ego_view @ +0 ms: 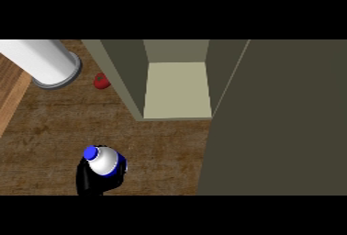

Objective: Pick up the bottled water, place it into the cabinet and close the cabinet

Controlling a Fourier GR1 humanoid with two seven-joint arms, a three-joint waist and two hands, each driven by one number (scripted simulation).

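Observation:
The bottled water (pixel 103 160), white with a blue cap, stands on the wooden counter at the lower left. My left hand (pixel 95 180) comes up from the lower edge with its black fingers curled round the bottle's lower part, hiding it. The cabinet (pixel 176 89) stands open at the upper middle, showing a pale bare shelf inside. Its door (pixel 284 128) is swung out as a wide dark panel that fills the right side. My right hand does not show.
A large white cylinder (pixel 41 62) with a grey rim stands at the upper left. A small red fruit (pixel 102 81) lies beside the cabinet's left wall. Brown counter top (pixel 163 147) spreads between the bottle and the cabinet.

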